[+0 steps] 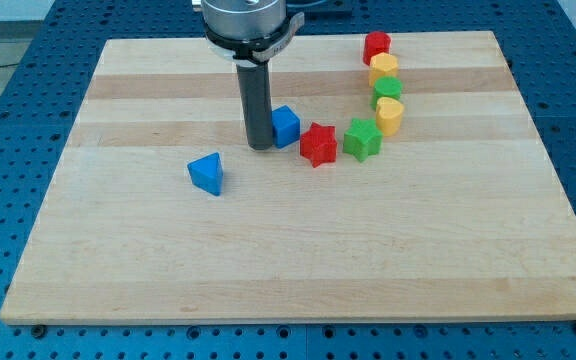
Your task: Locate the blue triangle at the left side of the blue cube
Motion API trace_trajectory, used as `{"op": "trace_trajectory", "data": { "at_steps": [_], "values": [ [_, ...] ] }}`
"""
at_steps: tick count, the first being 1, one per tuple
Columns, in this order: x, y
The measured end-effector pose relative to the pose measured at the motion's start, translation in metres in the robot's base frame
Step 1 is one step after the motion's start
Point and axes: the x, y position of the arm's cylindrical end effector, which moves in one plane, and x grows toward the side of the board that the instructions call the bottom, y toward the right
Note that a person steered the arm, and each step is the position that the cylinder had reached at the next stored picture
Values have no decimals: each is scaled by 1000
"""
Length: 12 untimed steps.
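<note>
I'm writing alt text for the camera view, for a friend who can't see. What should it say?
A dark rod reaches down onto a wooden board, my tip right beside the blue cube on its left. The blue triangle lies apart, lower left. A red star, green star and other red, yellow and green blocks curve off rightward.

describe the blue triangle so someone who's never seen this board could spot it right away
Start at the wooden board and find my tip near its middle, just left of the blue cube. Go toward the view's lower left: the blue triangle sits alone there. It is the only wedge-shaped block, apart from all others.
</note>
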Motion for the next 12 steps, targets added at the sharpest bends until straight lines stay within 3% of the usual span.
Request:
{"op": "trace_trajectory", "data": {
  "at_steps": [5,8,10,12],
  "values": [
    [1,7],
    [63,-6],
    [69,-92],
    [57,-126]
  ]
}}
